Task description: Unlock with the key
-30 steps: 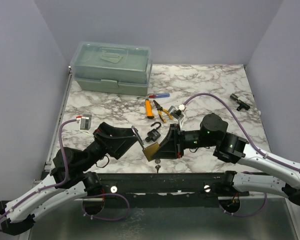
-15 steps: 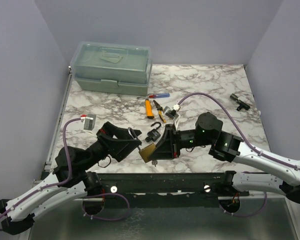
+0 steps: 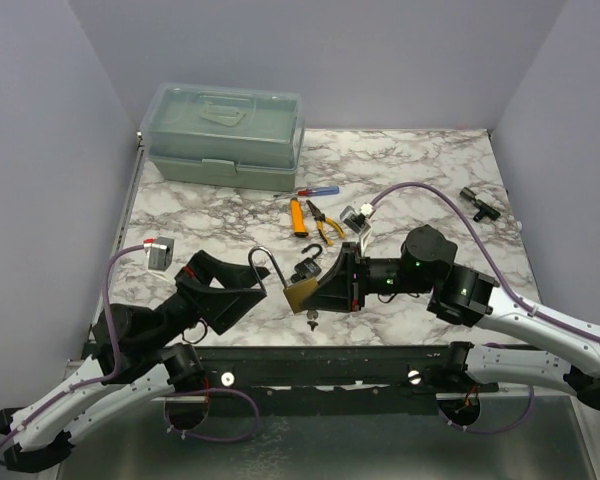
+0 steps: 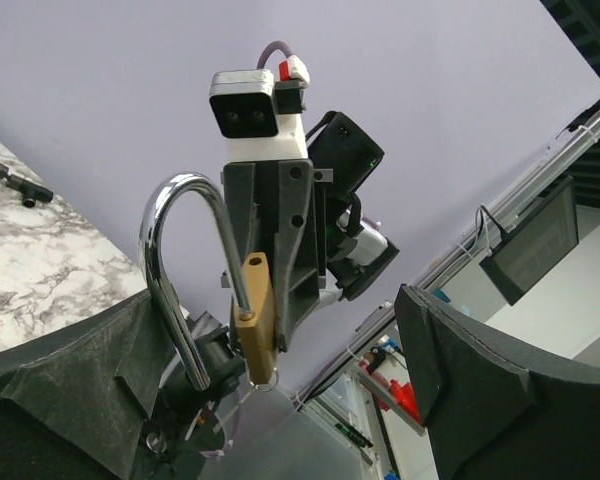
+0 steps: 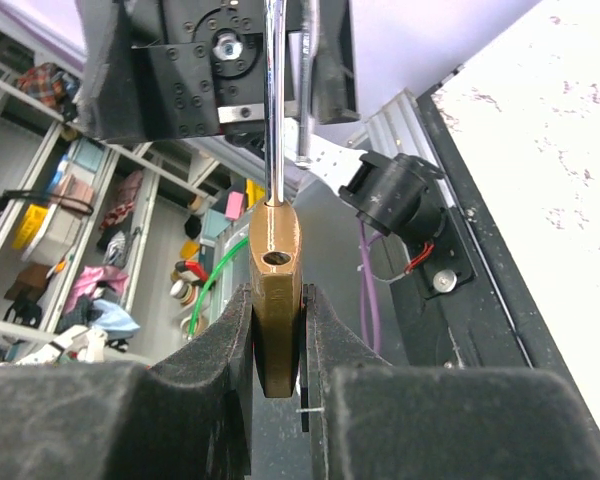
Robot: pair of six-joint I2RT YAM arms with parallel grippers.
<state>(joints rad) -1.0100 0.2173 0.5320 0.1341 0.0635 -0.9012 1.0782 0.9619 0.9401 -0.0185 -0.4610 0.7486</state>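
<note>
My right gripper [image 3: 323,290] is shut on the brass padlock [image 3: 301,294] and holds it above the table's near edge. In the right wrist view the brass body [image 5: 275,300] sits clamped between my right gripper's [image 5: 277,292] pads. The silver shackle [image 3: 264,263] stands open, with one leg out of the body; it also shows in the left wrist view [image 4: 175,260]. A small key [image 3: 313,325] hangs on a ring from the padlock's underside. My left gripper [image 3: 246,291] is open, with its fingers [image 4: 90,380] wide apart, just left of the padlock [image 4: 253,320].
A small black padlock [image 3: 307,267] lies open behind the brass one. An orange knife [image 3: 297,217], pliers [image 3: 325,222] and a screwdriver [image 3: 318,190] lie mid-table. A green toolbox [image 3: 225,135] stands at the back left. A black part [image 3: 477,205] lies at the far right.
My left gripper has barely moved and is still beside the padlock. The shackle now stands up open. My right gripper has kept the padlock in about the same place.
</note>
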